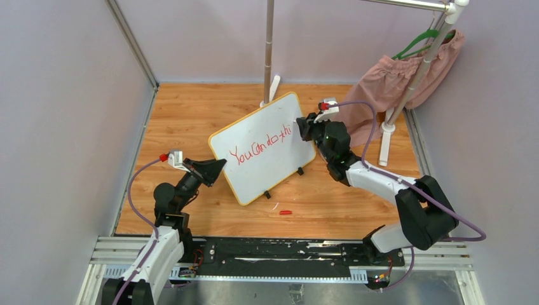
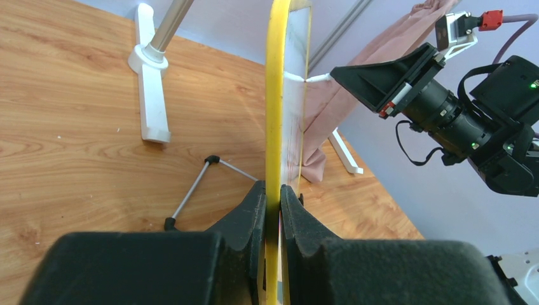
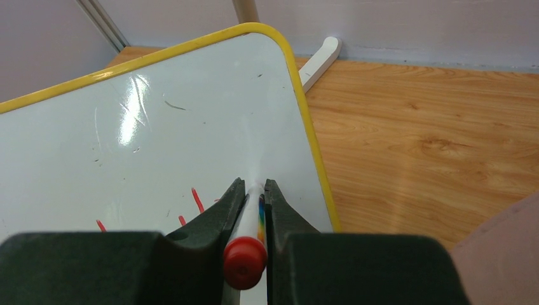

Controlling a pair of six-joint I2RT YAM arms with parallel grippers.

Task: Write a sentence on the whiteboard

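The whiteboard stands tilted at the centre of the wooden table, its yellow rim lowest at the 6 o'clock corner and highest at the 12 o'clock corner, with black clip feet along its lower right edge. The sentence runs in red from about 8 o'clock toward 2 o'clock across the board face and reads "You can do thi", the last letters meeting the right gripper. The left gripper sits at the board's 9 o'clock edge; in the left wrist view its fingers are pressed together on the yellow rim, one finger on each face of the board. The right gripper sits at the board's 3 o'clock edge; in the right wrist view its fingers are clamped on a white marker with a red end, the tip touching the board surface just beside the red strokes. A small red cap lies on the table at 6 o'clock, apart from the board. A clothes rack carrying a pink garment stands at 2 o'clock.
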